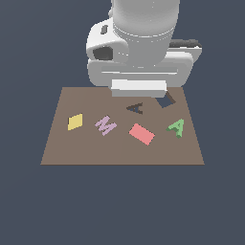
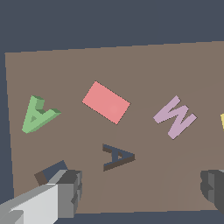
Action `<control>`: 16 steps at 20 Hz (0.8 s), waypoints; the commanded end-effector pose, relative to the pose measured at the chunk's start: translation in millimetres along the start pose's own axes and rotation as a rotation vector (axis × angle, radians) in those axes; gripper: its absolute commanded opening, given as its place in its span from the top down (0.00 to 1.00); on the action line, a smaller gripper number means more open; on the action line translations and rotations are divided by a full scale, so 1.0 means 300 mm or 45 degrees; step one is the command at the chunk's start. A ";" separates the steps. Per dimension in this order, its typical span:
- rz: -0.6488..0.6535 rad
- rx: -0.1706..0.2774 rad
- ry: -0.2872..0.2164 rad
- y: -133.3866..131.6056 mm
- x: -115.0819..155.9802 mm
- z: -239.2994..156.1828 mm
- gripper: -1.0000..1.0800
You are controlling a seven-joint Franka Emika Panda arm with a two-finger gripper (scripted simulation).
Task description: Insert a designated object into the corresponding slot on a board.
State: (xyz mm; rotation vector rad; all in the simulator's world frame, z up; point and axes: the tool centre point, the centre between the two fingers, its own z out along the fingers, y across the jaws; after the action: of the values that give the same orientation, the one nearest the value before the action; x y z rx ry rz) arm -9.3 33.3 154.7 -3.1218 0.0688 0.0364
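The green A [image 1: 177,127] [image 2: 37,114] lies flat on the brown board [image 1: 86,148] [image 2: 144,65], near the edge at the exterior view's right. The dark A-shaped slot [image 1: 136,108] [image 2: 116,156] sits near the middle of the board's far side. My gripper [image 2: 140,192] hangs above that far side, open wide with nothing between its fingers [image 2: 65,192]. It is over the slot, well apart from the green A. In the exterior view the arm's hand [image 1: 139,88] hides the fingers.
A red rectangle [image 1: 141,134] [image 2: 106,102] lies between the pink M and the green A. A pink M [image 1: 105,125] [image 2: 175,117] and a yellow diamond [image 1: 75,121] lie toward the exterior view's left. A dark square hole [image 1: 166,100] [image 2: 50,171] is partly under one finger.
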 end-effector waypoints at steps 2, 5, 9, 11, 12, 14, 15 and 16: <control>0.054 -0.001 0.002 -0.036 -0.005 0.024 0.04; 0.114 -0.002 0.005 -0.074 -0.007 0.051 0.04; 0.212 -0.003 0.010 -0.137 -0.007 0.094 0.04; 0.268 -0.004 0.012 -0.173 -0.004 0.118 0.04; 0.299 -0.005 0.014 -0.193 -0.002 0.132 0.04; 0.362 -0.006 0.017 -0.233 0.004 0.160 0.04; 0.394 -0.006 0.018 -0.253 0.008 0.174 0.04; 0.424 -0.007 0.020 -0.272 0.013 0.188 0.04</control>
State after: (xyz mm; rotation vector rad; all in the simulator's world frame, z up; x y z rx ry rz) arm -5.0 106.7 106.1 -3.0863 0.5290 0.0196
